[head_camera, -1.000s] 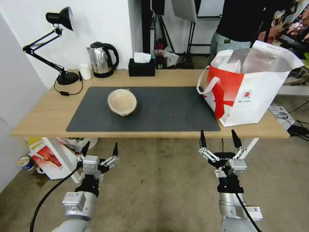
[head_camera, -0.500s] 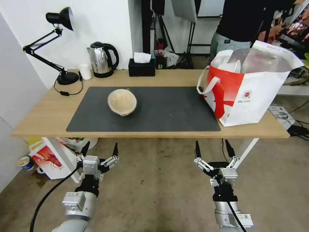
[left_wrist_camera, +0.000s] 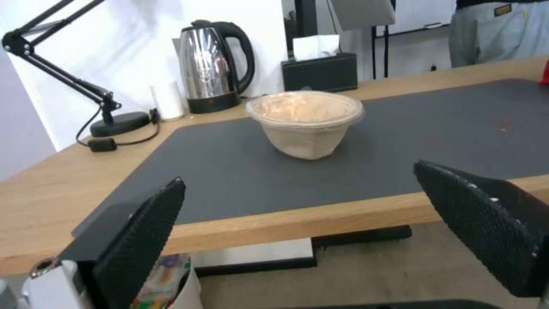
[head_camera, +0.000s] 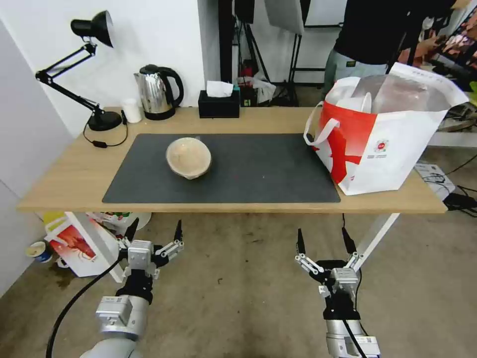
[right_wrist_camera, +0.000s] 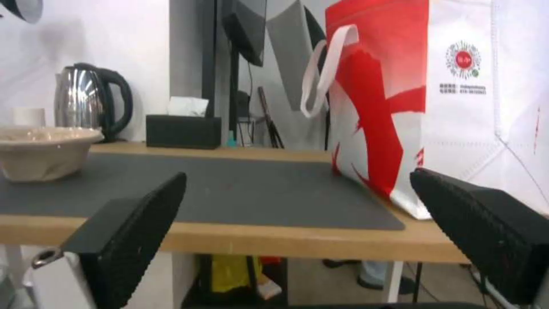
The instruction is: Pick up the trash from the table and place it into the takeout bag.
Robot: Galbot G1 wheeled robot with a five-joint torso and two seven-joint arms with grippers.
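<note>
Beige lidded round bowl (head_camera: 189,157): matte fibre-pulp body tapering to a narrow base, with a clear, slightly fogged lid on a flanged rim. It sits upright on the left half of the mat, left of frame centre in the head view, well apart from the bag.

Takeout bag (head_camera: 380,136): large boxy bag of white woven-look fabric with a red brush-stroke panel, a small red round logo, flat white loop handles and silver foil lining showing at its open mouth. It stands upright at the right of the frame, partly on the mat's right edge, partly on bare wood.

Table (head_camera: 69,174): long rectangular top in light wood grain, on white legs.

Mat (head_camera: 258,171): large, flat, dark grey, smooth-surfaced rectangle.

Back row, upper left to centre: black articulated desk lamp (head_camera: 92,30) with a round base; polished steel kettle (head_camera: 156,92) with a black handle; small white cup (head_camera: 131,110); black tissue box (head_camera: 219,103) with a white tissue rising from it.

Left gripper (head_camera: 154,231): lower left of the frame, below the table edge over the concrete floor; black textured fingers spread wide, holding nothing.

Right gripper (head_camera: 323,240): lower right of centre, also below the table edge; fingers spread wide, holding nothing.
</note>
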